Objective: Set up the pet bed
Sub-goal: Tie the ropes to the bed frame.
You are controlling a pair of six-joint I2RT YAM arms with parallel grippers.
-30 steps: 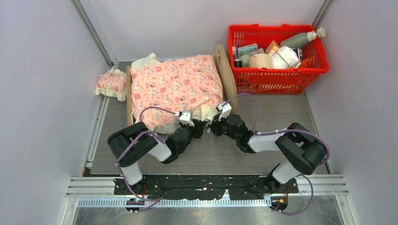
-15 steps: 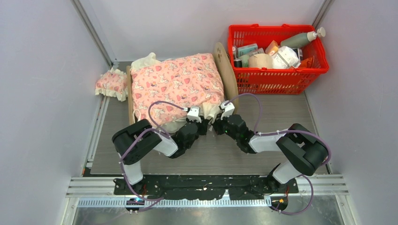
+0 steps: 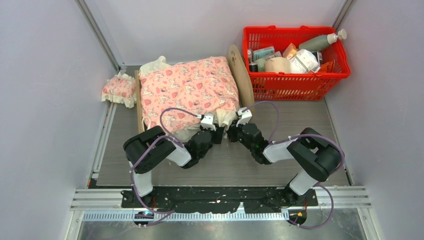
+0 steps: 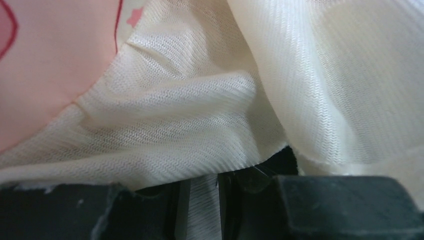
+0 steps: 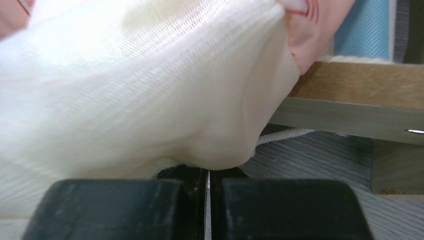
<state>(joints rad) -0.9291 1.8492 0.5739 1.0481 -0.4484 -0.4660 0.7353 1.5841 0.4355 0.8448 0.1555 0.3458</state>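
Change: left gripper (image 3: 218, 129) has moved right and is now beside right gripper (image 3: 232, 131).
Grips: only the right gripper pinches the frill of the pink patterned cream-frilled blanket (image 3: 185, 90).
Bed: small light plywood pet bed (image 3: 240, 75) under that blanket, just ahead of the grippers. It is likely stiff and light, so grasp a side rail.

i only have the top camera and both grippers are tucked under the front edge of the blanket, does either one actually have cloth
Observer: Not the left one. In the left wrist view, a strip of the blanket's cream frill sits just beyond the left gripper's tips, with bare floor showing between the jaws.
Operator: and the right one
Observer: The right gripper is shut with the frill gathered right at its tips. It looks pinched.
Operator: what's under the cloth there
Observer: The right wrist view shows the pet bed's wooden side rail, with a patch of blue mattress uncovered beyond it.
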